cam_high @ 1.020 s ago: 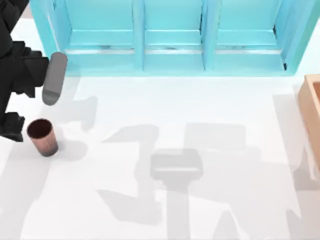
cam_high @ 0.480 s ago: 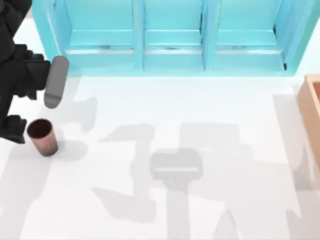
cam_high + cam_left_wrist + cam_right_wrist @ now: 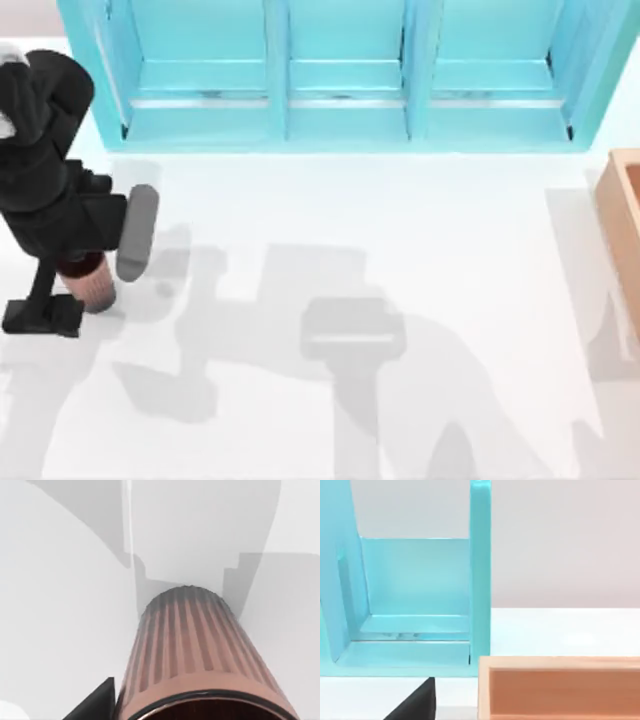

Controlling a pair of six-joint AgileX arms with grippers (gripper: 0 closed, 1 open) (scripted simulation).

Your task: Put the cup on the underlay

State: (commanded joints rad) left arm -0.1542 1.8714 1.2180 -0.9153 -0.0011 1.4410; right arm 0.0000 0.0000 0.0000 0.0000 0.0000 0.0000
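Most of the cup (image 3: 97,287) hides beneath the left gripper (image 3: 70,290), jaws' state unclear.

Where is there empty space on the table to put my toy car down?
The widest bare patch of the white table runs from the teal shelf unit at the back toward the front, and across to the wooden box at the right edge. The left side is crowded: the left gripper is down around the cup.
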